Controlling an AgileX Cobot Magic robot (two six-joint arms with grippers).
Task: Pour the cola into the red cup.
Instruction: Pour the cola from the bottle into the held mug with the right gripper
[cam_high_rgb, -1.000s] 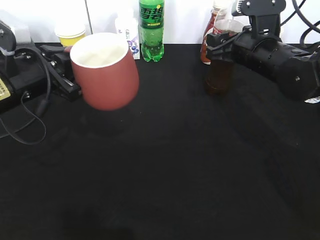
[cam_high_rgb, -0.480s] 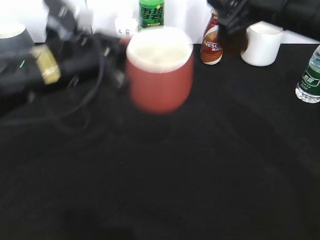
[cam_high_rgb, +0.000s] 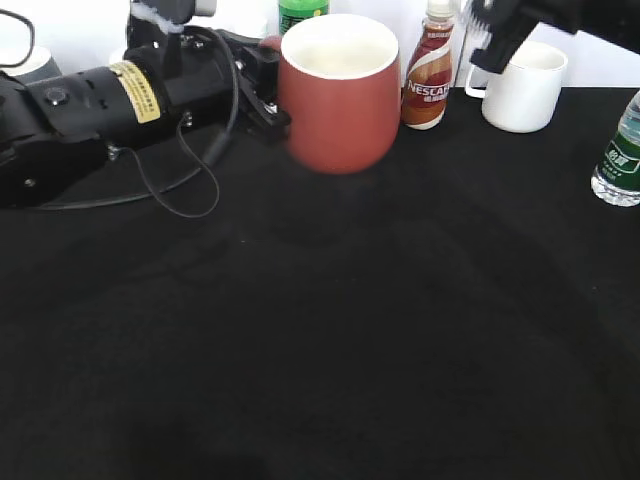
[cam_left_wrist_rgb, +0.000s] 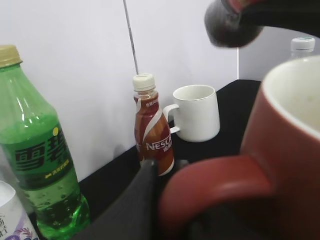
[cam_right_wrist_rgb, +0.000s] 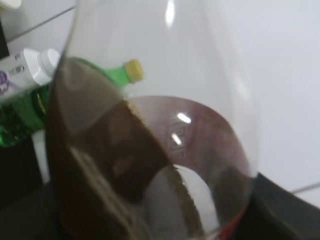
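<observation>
The left gripper (cam_high_rgb: 268, 95) is clamped on the loop handle of the brick-red rounded ceramic mug (cam_high_rgb: 340, 92), holding it upright above the black table (cam_high_rgb: 330, 330), its white inside facing up. Up at the top right, the right gripper (cam_high_rgb: 487, 40) is mostly cut off; from the right wrist view it grasps the clear cup of cola, tilted, dark liquid pooled to one side, raised above the mug. Behind stand a brown-and-white Nescafe bottle (cam_high_rgb: 428, 75), a white ceramic mug (cam_high_rgb: 523, 88), and a green Sprite bottle (cam_left_wrist_rgb: 37, 150).
</observation>
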